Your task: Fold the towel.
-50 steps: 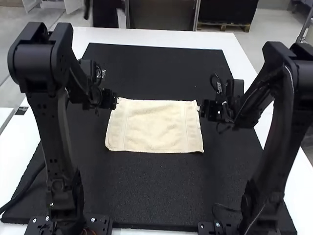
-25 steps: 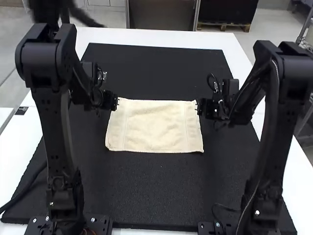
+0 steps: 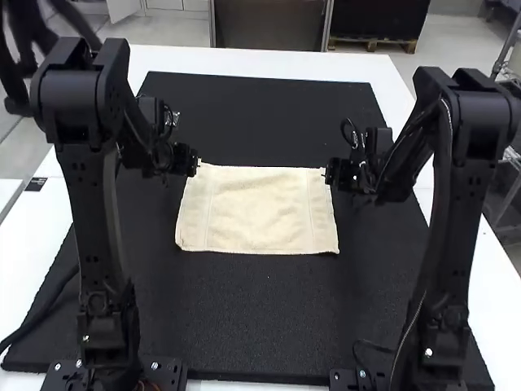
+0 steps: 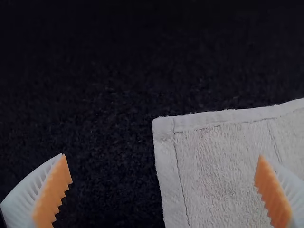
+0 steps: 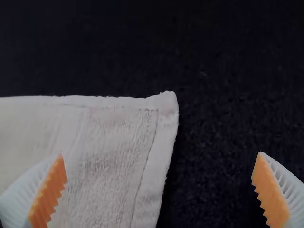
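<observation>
A cream towel [image 3: 256, 209] lies spread flat on the black mat. At its far left corner is my left gripper [image 3: 196, 164]; at its far right corner is my right gripper [image 3: 327, 173]. In the left wrist view, my left gripper [image 4: 162, 164] is open wide, with the towel's corner [image 4: 164, 127] between its ribbed fingers. My right gripper [image 5: 159, 161] is likewise open in the right wrist view, on either side of the other far corner [image 5: 166, 102] of the towel. Neither holds cloth.
The black mat [image 3: 264, 318] covers most of the white table [image 3: 269, 62] and extends beyond the towel on all sides. Both arms stand at the near edge, left and right of the towel. A cable lies near the left arm's base.
My right gripper has moved a little to the left, closer over the towel's far right corner. The left gripper has barely shifted, and the towel lies as before.
</observation>
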